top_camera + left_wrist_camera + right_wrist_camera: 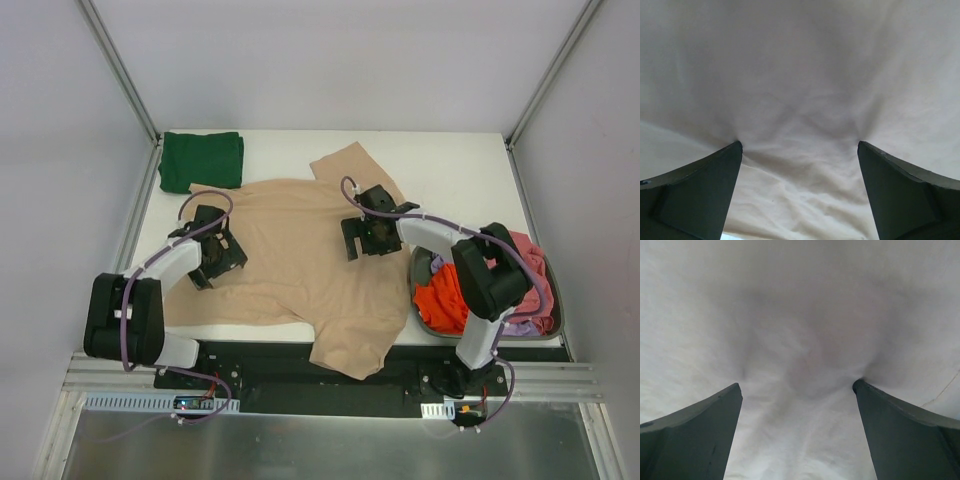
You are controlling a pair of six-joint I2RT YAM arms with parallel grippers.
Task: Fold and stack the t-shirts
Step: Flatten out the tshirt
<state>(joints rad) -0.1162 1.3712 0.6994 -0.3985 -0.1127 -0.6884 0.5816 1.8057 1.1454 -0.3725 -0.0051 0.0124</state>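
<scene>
A large beige t-shirt [290, 275] lies spread over the middle of the table, and its lower right part hangs over the near edge. My left gripper [220, 262] is open on its left side, with both fingertips pressed into the cloth [800, 100]. My right gripper [362, 243] is open on its upper right part, with its fingertips also denting the cloth [800, 330]. Neither gripper holds anything between its jaws. A folded dark green t-shirt [202, 160] lies at the far left corner. Orange-red [445, 300], pink [525, 255] and lilac [520, 325] shirts lie bunched in the tub.
The grey oval tub [556, 305] stands at the table's right edge, beside my right arm. Metal frame posts rise at the far corners. White walls close in the left, right and back sides. Bare white table [450, 170] shows at the far right.
</scene>
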